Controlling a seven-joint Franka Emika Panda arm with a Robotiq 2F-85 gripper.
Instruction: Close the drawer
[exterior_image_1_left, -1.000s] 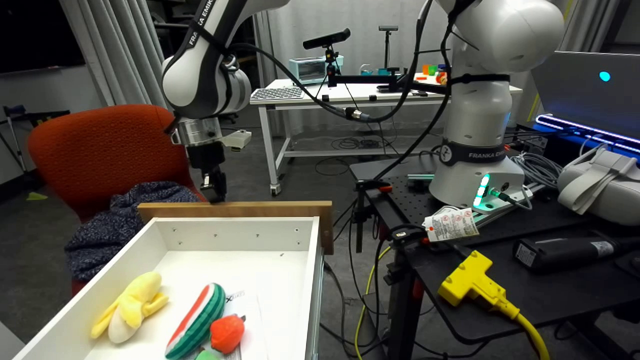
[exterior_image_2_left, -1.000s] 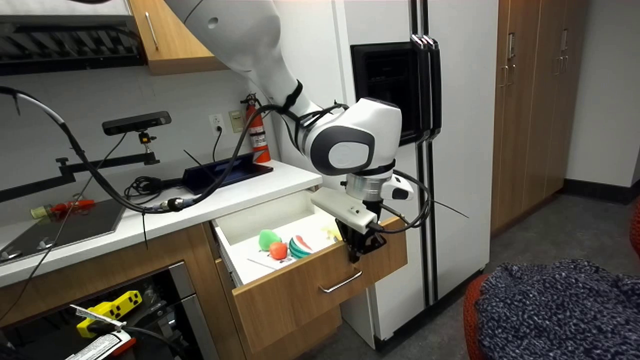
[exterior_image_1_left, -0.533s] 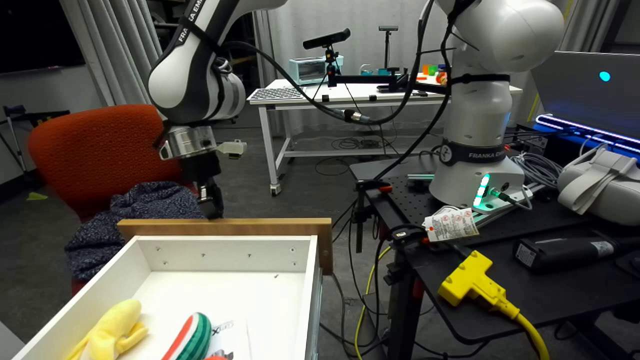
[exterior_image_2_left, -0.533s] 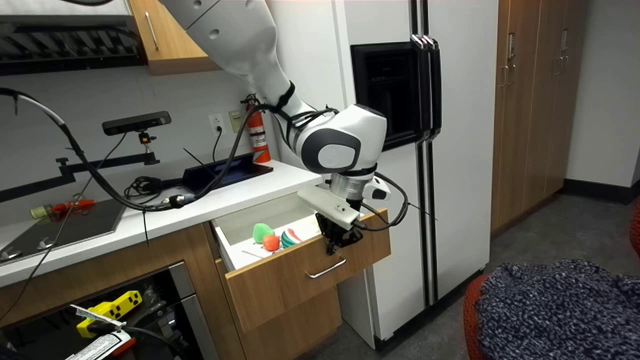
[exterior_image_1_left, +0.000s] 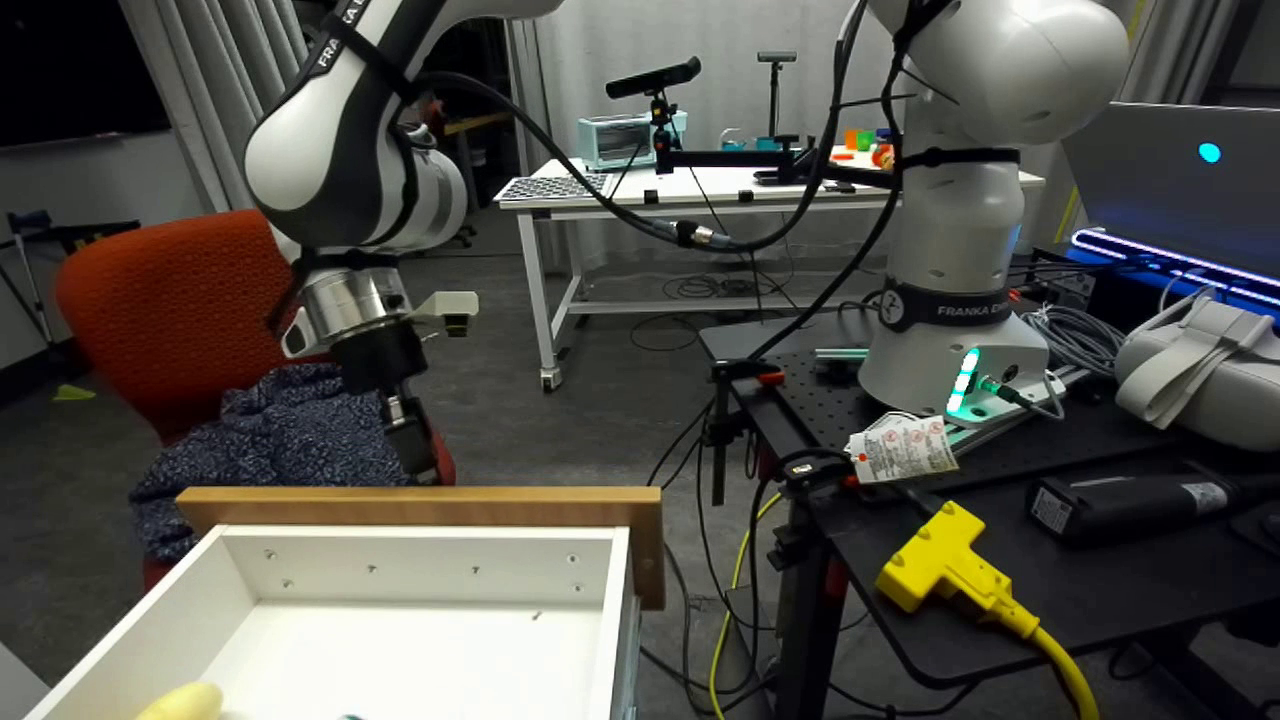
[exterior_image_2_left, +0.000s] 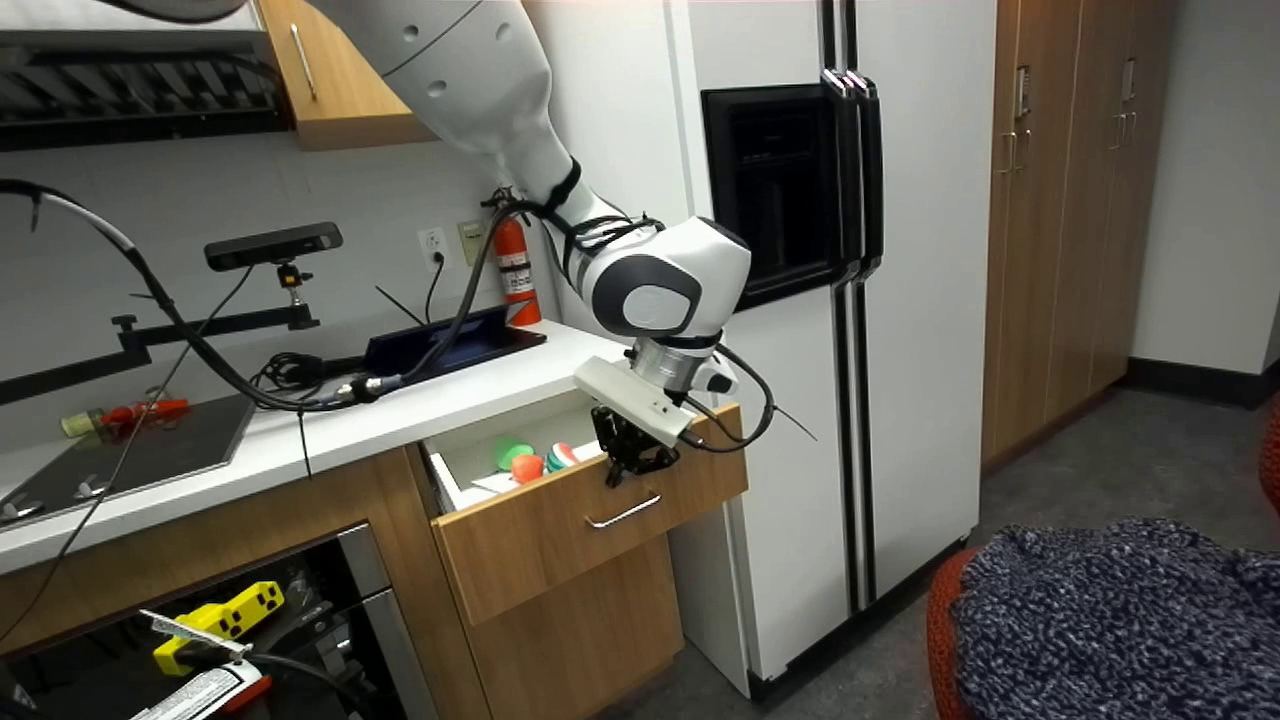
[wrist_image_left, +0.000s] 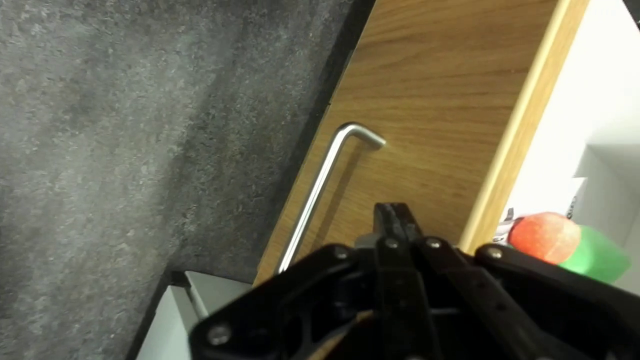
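Observation:
The drawer is partly open in both exterior views, with a wooden front (exterior_image_2_left: 560, 545) and rim (exterior_image_1_left: 430, 507) and a white interior (exterior_image_1_left: 400, 650). Its metal handle (exterior_image_2_left: 625, 512) also shows in the wrist view (wrist_image_left: 320, 185). My gripper (wrist_image_left: 396, 215) is shut with its fingertips together and nothing between them. In both exterior views the gripper (exterior_image_1_left: 422, 470) (exterior_image_2_left: 615, 478) is tilted at the outer face of the drawer front, above the handle; the fingertips appear to touch the wood. Inside lie a green toy (exterior_image_2_left: 513, 453), a red toy (exterior_image_2_left: 527, 468) and a watermelon toy (exterior_image_2_left: 562, 457).
A white countertop (exterior_image_2_left: 420, 415) is above the drawer, and a white fridge (exterior_image_2_left: 920, 300) stands beside it. A red chair (exterior_image_1_left: 190, 320) with a dark blanket (exterior_image_1_left: 280, 450) is beyond the drawer front. A black table (exterior_image_1_left: 1000, 590) carries the robot base and a yellow power splitter (exterior_image_1_left: 935, 560).
The drawer has slid inward, its front coming nearer the cabinet. My gripper has moved along with it and tilted more. The toys have moved in with the drawer.

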